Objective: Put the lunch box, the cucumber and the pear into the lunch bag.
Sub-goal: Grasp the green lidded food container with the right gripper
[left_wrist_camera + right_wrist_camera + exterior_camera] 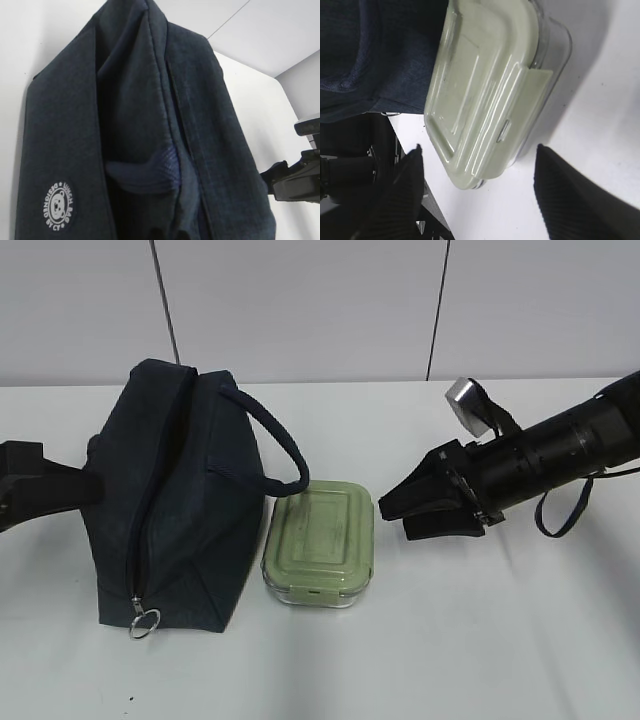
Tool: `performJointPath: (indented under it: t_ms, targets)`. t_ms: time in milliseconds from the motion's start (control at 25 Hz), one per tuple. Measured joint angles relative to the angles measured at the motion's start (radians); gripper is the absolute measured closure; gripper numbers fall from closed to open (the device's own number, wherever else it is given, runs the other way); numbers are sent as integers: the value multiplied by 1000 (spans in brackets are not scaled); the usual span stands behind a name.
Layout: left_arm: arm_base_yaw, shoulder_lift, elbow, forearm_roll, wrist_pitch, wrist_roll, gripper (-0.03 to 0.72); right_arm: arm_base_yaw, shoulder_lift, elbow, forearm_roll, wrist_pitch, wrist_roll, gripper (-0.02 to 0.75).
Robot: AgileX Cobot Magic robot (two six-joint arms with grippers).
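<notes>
The navy lunch bag [185, 500] stands left of centre, its black zipper running to a silver ring pull [145, 623] at the near end and its strap looping to the right. It fills the left wrist view [135, 120]. The sage-lidded lunch box [320, 538] lies flat against the bag's right side and also shows in the right wrist view [480, 90]. My right gripper [395, 512] is open just right of the box, its jaws spread wider than the box's near corner [478, 150]. My left gripper [88, 485] is at the bag's left side, pinching its fabric [167, 234]. Cucumber and pear are out of view.
White table [480, 640] with a pale wall behind. The right arm [560, 455] reaches in from the right, carrying a silver camera [466, 400] and a loose cable. It also shows in the left wrist view [295, 180].
</notes>
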Motion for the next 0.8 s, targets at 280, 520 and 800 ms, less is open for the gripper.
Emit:
performJointPath:
  t_ms: [280,520,800]
  targets:
    - [0,0,0,-1,0,0,702,0,0,0,70,-2,-27,206]
    - [0,0,0,-2,0,0,702,0,0,0,63,-2,-29,206]
    - [0,0,0,-2,0,0,703,0,0,0,62,-3,-29,207]
